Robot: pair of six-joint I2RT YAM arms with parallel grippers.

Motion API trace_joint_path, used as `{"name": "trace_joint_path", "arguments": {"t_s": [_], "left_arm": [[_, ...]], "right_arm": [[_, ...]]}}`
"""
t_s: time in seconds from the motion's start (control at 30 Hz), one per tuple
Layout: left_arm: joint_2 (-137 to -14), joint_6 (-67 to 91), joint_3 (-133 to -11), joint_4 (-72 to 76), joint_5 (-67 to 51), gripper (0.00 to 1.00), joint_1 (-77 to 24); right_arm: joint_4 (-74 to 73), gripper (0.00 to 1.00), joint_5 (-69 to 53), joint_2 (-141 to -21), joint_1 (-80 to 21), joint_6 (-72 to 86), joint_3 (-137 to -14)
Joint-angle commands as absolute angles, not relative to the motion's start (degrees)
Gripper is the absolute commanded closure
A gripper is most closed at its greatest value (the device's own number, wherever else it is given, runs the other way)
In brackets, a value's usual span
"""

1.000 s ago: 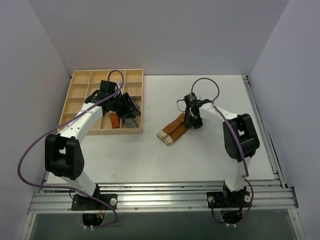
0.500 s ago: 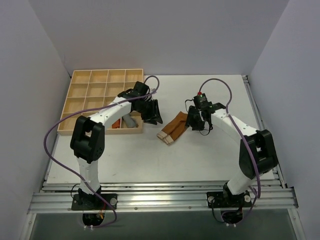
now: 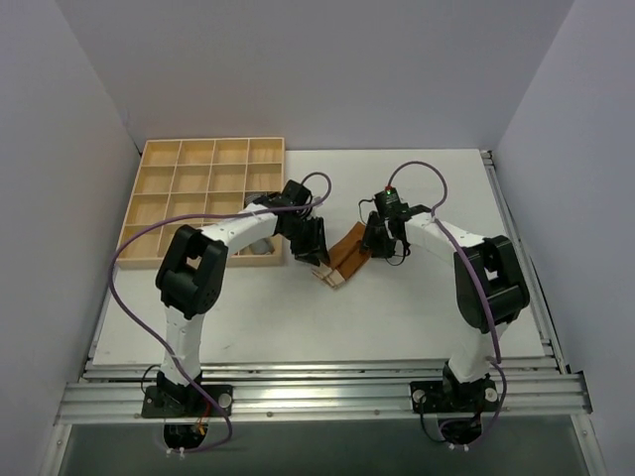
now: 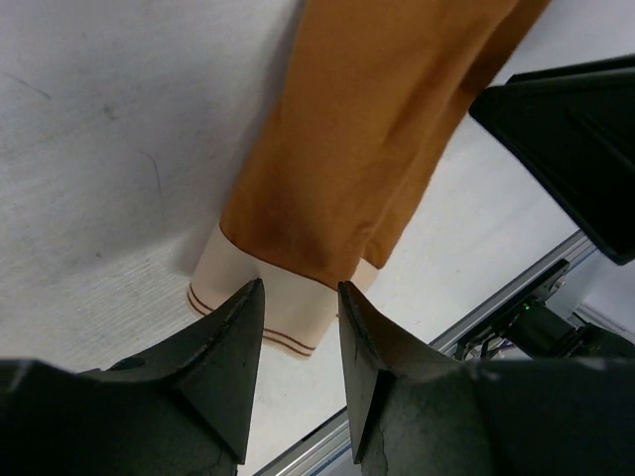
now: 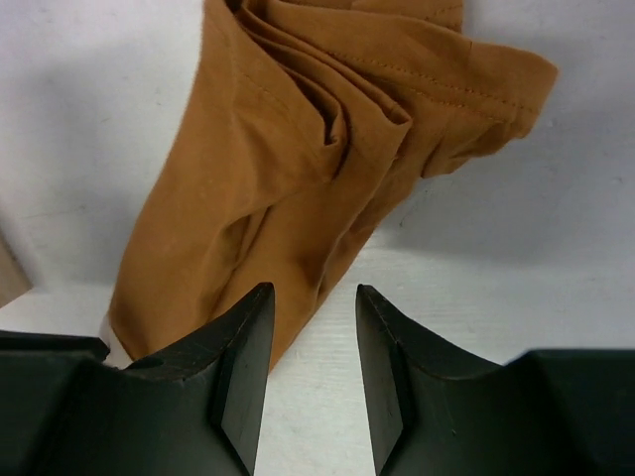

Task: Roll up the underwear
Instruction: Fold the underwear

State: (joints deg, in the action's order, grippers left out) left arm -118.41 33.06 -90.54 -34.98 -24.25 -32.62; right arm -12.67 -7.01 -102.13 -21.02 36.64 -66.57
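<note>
The underwear (image 3: 347, 253) lies flat on the white table, a folded caramel-brown strip with its pale beige band (image 3: 327, 274) at the near-left end. My left gripper (image 3: 315, 248) is open just over the band end; in the left wrist view its fingertips (image 4: 298, 293) straddle the band (image 4: 263, 312), with the brown cloth (image 4: 367, 149) beyond. My right gripper (image 3: 381, 241) is open at the far-right brown end; in the right wrist view (image 5: 313, 297) its left finger lies over the edge of the wrinkled cloth (image 5: 298, 169). Neither holds anything.
A wooden tray (image 3: 159, 198) with several compartments stands at the back left; a grey rolled cloth (image 3: 260, 245) sits in its near-right corner beside my left arm. Metal rails (image 3: 317, 382) run along the table's near edge.
My left arm has swung right, out of the tray, to the underwear's band end. My right gripper has stayed at the brown end, shifting only slightly. The underwear has not moved.
</note>
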Motion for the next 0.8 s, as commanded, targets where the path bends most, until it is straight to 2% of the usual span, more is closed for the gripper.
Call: {"name": "trace_joint_path", "arguments": {"t_s": [0.0, 0.23, 0.43, 0.63, 0.77], "left_arm": [[-118.9, 36.4, -86.5, -29.4, -25.3, 0.57, -33.8], [-118.1, 39.2, -81.1, -27.2, -25.7, 0.58, -36.5], [-111.5, 41.6, -77.3, -26.5, -24.8, 0.58, -38.9], [-101.5, 43.8, -73.0, -29.0, -19.4, 0.56, -40.0], [-101.9, 41.1, -77.2, -31.6, -16.1, 0.54, -40.1]], "right_arm": [[-11.5, 0.67, -7.6, -104.3, -20.7, 36.2, -67.2], [-10.4, 0.72, -9.7, -104.7, -20.7, 31.6, -64.3], [-13.2, 0.7, -13.9, -101.3, -21.6, 25.8, -62.8], [-13.9, 0.69, -13.9, -94.0, -23.5, 28.6, -57.0], [-11.2, 0.68, -15.6, -90.5, -24.0, 32.1, -53.4]]}}
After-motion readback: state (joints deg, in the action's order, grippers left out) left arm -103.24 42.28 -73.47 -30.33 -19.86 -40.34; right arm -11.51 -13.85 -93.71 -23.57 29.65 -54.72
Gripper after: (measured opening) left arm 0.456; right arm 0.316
